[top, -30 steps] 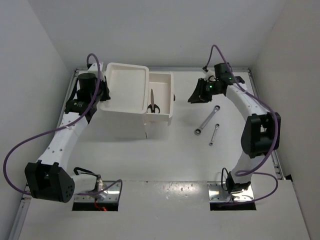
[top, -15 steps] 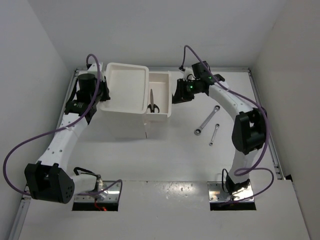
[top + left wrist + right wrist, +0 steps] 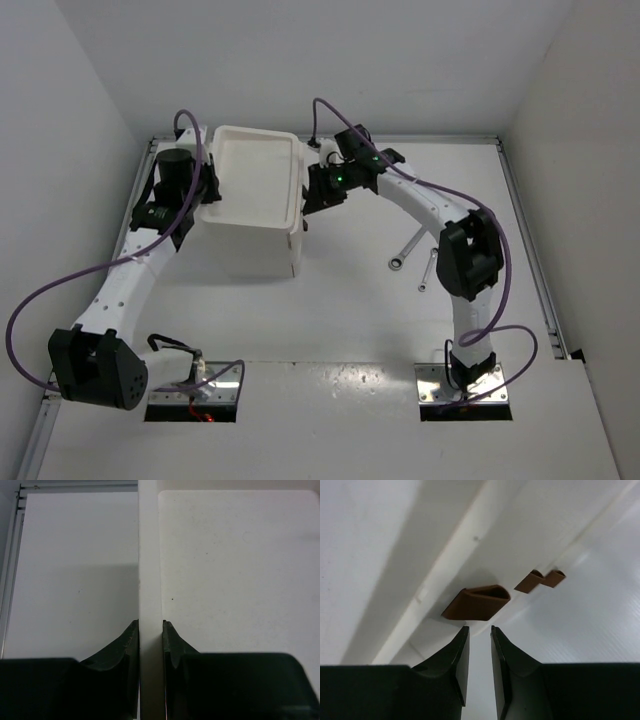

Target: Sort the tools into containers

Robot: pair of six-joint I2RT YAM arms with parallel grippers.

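The tall white box (image 3: 255, 235) stands at the back left, its tray top (image 3: 255, 180) bare. My left gripper (image 3: 207, 190) is shut on the tray's left rim (image 3: 149, 555), one finger on each side, as the left wrist view (image 3: 150, 622) shows. My right gripper (image 3: 306, 198) presses against the box's right face, its jaws (image 3: 480, 628) almost together with nothing between them, just below a reddish-brown knob (image 3: 477, 602). All drawers look pushed in. Two silver wrenches lie on the table, the longer (image 3: 405, 252) left of the shorter (image 3: 427, 272). Scissors and pliers are out of sight.
Two more brown knobs (image 3: 540, 580) show further along the drawer fronts. The right arm's elbow (image 3: 468, 255) hangs over the wrenches and partly covers them. White walls close in the table at the back and both sides.
The right gripper swept left from the back right and pushed the open drawer with the scissors into the box. The drawer is now shut. The left gripper kept its hold on the rim.
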